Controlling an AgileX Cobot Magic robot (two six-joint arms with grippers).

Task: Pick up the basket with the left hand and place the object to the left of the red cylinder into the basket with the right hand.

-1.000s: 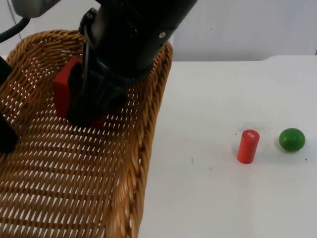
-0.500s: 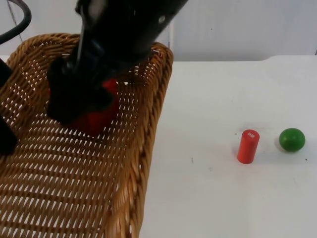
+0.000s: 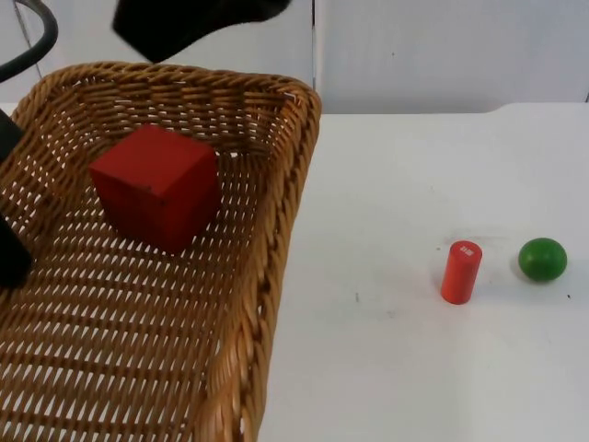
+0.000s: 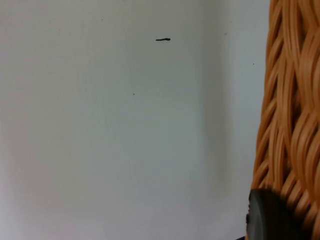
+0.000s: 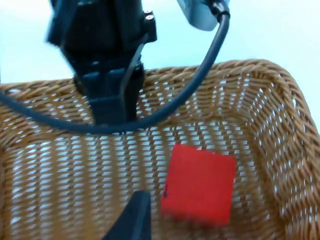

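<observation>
Right gripper [image 3: 198,23] has let go and pulled up clear of the basket [image 3: 276,230], where half a second ago it still covered the red cube [image 3: 156,184]; whether its fingers are spread cannot be told from here. That cube now sits alone on the wicker floor, below and a little ahead of the retreating gripper, with one black fingertip [image 5: 131,217] just beside it in the right wrist view. Left gripper [image 4: 272,215] holds the basket by its rim, fingers pinched on the weave. Out on the table [image 3: 414,368], the red cylinder [image 3: 461,272] stands upright with a green ball [image 3: 542,259] near it. The placing looks done.
</observation>
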